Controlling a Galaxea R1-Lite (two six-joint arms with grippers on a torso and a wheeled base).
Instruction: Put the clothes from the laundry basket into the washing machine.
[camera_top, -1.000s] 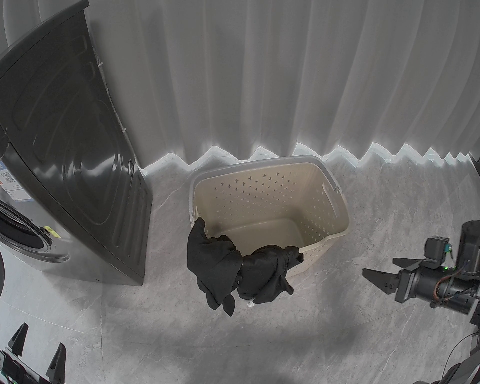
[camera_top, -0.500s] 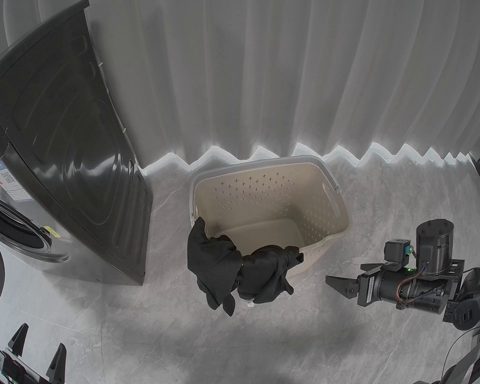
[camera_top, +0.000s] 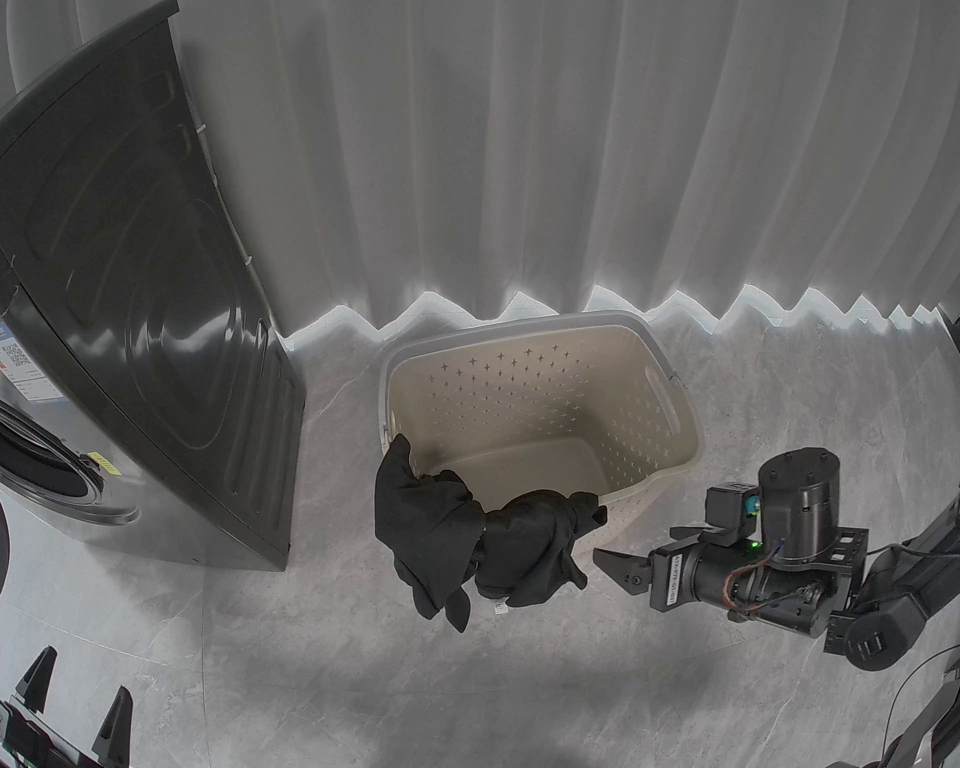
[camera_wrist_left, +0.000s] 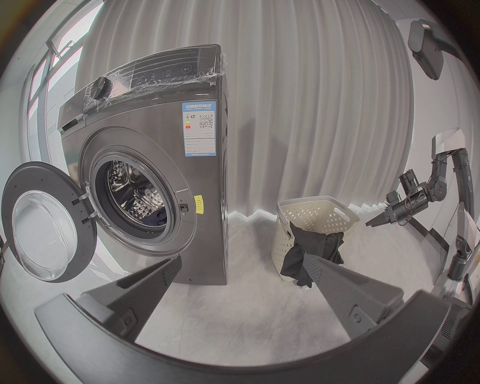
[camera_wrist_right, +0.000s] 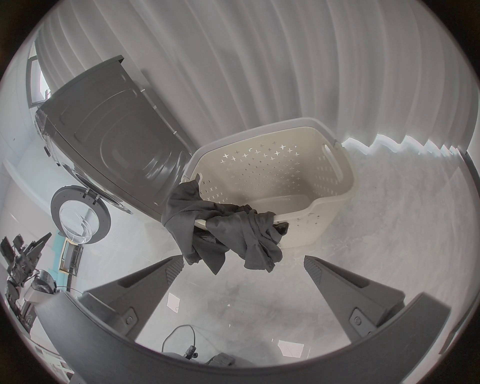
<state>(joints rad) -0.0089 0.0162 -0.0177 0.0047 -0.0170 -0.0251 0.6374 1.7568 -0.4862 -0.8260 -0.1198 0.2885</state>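
The left claw (camera_top: 78, 685) sits low and near, spread wide and holding nothing. The right claw (camera_top: 635, 542) is also wide and empty, just beside the clothes (camera_top: 470, 540) but not touching them. That dark bundle hangs over the near rim of the basket (camera_top: 520, 325), and no other garment shows inside. Farther off, the washer (camera_wrist_left: 200, 200) has its door (camera_wrist_left: 45, 220) swung open. A dark patch low in the drum (camera_wrist_left: 135, 197) may be cloth; I cannot tell. Grasping, carrying and loading this bundle all seem still to do.
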